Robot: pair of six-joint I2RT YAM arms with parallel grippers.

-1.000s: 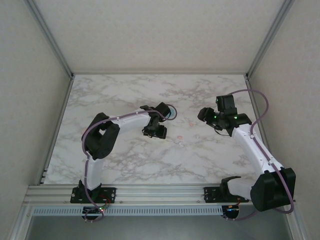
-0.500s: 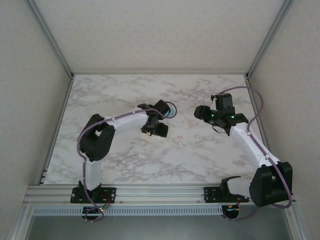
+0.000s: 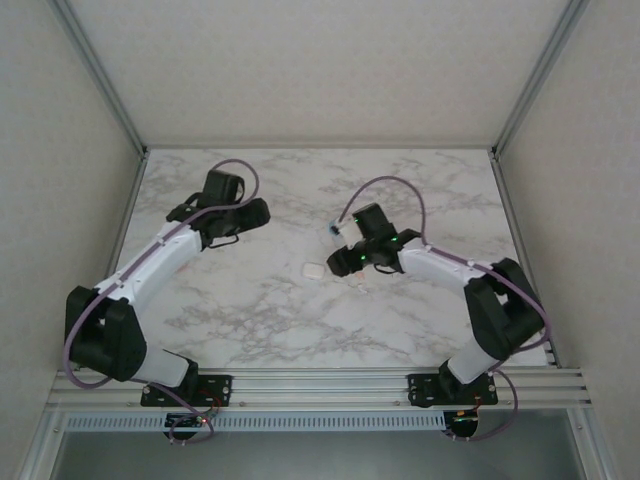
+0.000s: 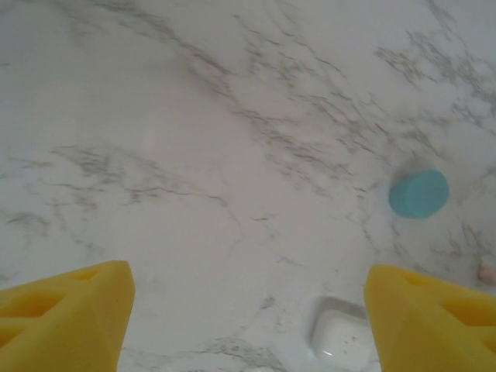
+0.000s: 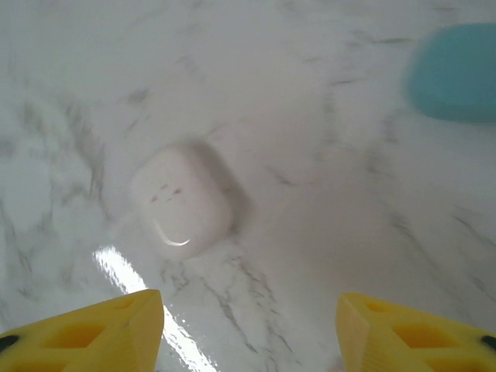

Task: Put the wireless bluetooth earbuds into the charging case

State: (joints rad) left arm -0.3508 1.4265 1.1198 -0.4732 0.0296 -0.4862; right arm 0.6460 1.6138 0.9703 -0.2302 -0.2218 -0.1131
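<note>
Right wrist view: white case (image 5: 182, 203) just ahead of my right claw (image 5: 249, 314), spread and empty, slightly off-centre; left claw (image 4: 248, 306), also spread, stands farther off.

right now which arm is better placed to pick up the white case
Right. The right gripper hangs open close to the white case, which lies straight ahead of it. The left gripper is open too, but far left, with the case off to its side.
</note>
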